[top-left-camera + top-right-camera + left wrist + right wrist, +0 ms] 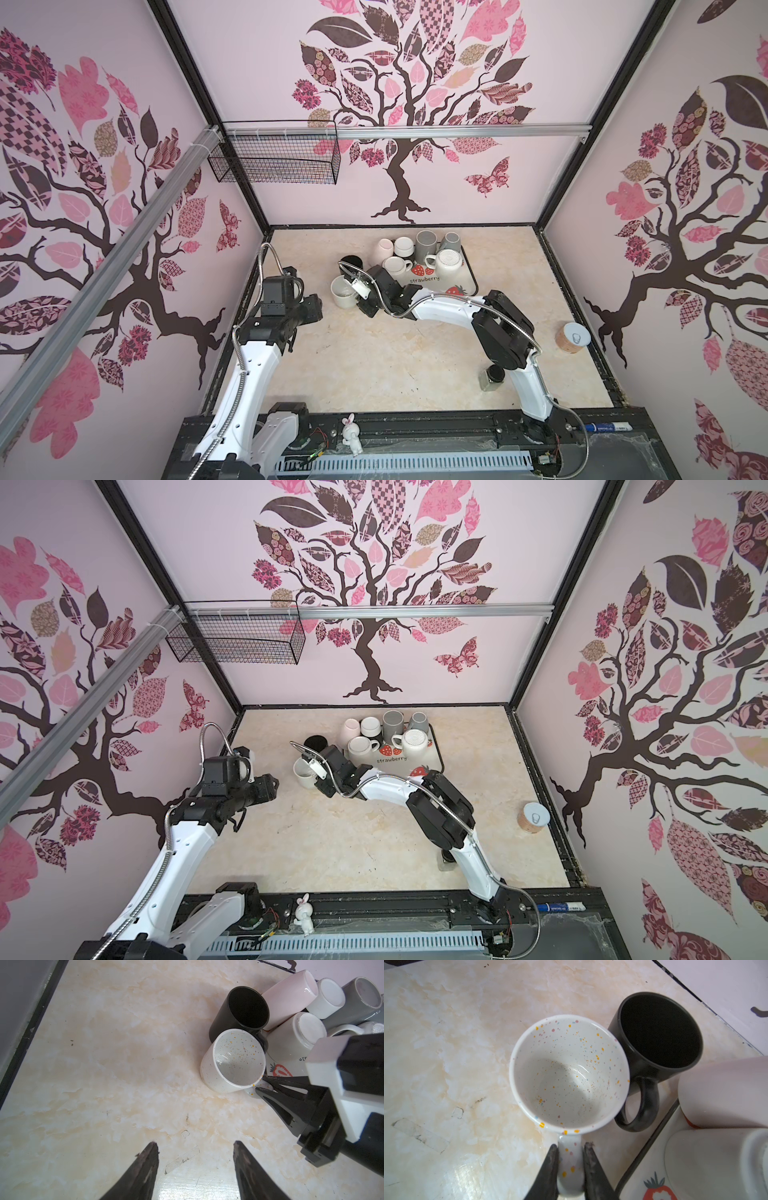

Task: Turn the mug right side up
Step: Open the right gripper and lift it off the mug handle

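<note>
**Status of the task**

The speckled mug (569,1076) is found standing on its base on the table (446,1043), with the mouth facing upward and the interior empty. It is placed just beside the black mug (660,1030), which is also upright, and near the edge of the strawberry tray (648,1145). The same position is confirmed in both top views (344,293).

**State of the grippers**

The right gripper (570,1147) is positioned at the handle of the speckled mug. Its jaws are set narrowly, one on each side of the handle and against or almost against it. Whether pressure is applied to the handle cannot be determined from the views.

The left gripper (195,1144) is held over bare table, well apart from the mug. Its jaws are spread wide and nothing is carried.

**Work done and work left**

The turning itself is judged complete, since the mug rests mouth up and level. Only the release of the handle and the withdrawal of the right arm are judged outstanding. Care is advised during withdrawal, as the black mug is close by.
</note>
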Controlling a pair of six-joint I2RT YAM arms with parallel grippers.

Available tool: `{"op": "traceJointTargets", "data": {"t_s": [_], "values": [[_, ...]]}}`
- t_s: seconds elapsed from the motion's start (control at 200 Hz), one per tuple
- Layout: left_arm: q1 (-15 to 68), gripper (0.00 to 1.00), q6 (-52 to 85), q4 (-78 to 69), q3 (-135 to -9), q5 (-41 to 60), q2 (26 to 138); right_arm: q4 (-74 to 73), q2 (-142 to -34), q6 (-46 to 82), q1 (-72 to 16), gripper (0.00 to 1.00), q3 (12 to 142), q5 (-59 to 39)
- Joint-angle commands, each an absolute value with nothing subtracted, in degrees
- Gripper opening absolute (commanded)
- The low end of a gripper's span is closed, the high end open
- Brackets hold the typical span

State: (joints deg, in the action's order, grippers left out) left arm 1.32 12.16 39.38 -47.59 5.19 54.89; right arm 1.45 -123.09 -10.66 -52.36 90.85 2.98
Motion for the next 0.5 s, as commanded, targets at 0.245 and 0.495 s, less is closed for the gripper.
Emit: {"op": "traceJointTargets", "data": {"t_s": [0.245, 0.495], "values": [[1.6, 0.6, 11.1, 36.0, -44.8, 10.3, 55.0, 1.1, -119.1, -11.5, -52.1, 0.4, 90.3, 6.3], [4.7, 0.58, 12.6, 35.5, -45.6, 12.5, 58.2, -0.9, -110.2, -5.6, -49.4, 0.43, 83.3, 0.4]]}}
